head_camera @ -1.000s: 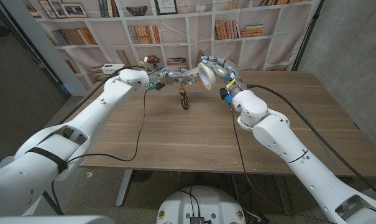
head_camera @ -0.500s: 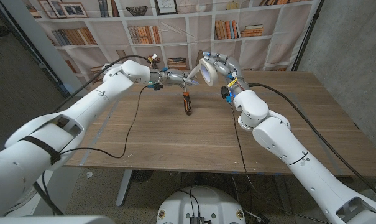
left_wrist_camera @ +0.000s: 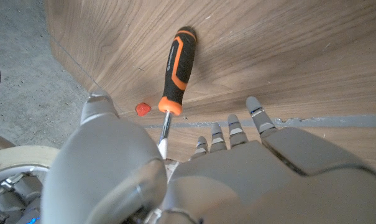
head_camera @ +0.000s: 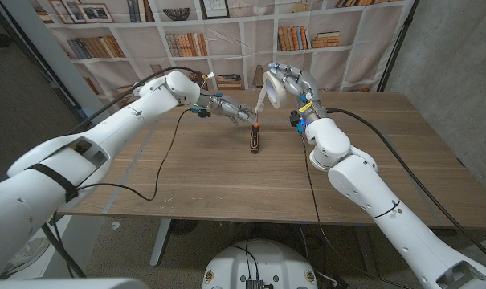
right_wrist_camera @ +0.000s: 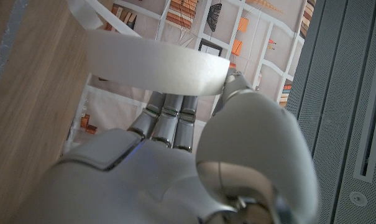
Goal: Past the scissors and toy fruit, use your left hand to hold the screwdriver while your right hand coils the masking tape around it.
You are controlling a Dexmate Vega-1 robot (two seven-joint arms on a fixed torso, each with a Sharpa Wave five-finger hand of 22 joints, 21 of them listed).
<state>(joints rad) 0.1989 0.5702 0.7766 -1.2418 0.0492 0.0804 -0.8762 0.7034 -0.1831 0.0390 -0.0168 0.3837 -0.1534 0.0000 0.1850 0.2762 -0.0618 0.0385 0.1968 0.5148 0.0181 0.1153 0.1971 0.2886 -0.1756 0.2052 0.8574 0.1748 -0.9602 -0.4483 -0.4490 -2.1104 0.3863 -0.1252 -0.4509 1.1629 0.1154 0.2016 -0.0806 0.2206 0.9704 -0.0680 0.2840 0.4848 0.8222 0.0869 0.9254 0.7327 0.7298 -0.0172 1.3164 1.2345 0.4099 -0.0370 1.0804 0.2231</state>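
Note:
The screwdriver (head_camera: 255, 138) has an orange and black handle that points down toward the wooden table (head_camera: 251, 185) near its far middle. My left hand (head_camera: 229, 111) is open beside its metal shaft (left_wrist_camera: 165, 129), and the handle (left_wrist_camera: 178, 67) reaches out beyond the fingers. My right hand (head_camera: 289, 82) is raised just right of it and holds the roll of white masking tape (head_camera: 272, 91). A strip of tape (head_camera: 262, 107) runs from the roll down to the shaft. In the right wrist view my right hand (right_wrist_camera: 175, 162) grips the roll (right_wrist_camera: 156, 65) from behind.
A small red toy fruit (left_wrist_camera: 142, 109) lies by the table's far edge close to the screwdriver. A black cable (head_camera: 178, 164) trails over the left half of the table. A backdrop printed with bookshelves (head_camera: 186, 40) stands behind the table.
My left hand has opened and moved to the right, toward the right hand. The tape roll has risen a little, and a strip now stretches to the shaft.

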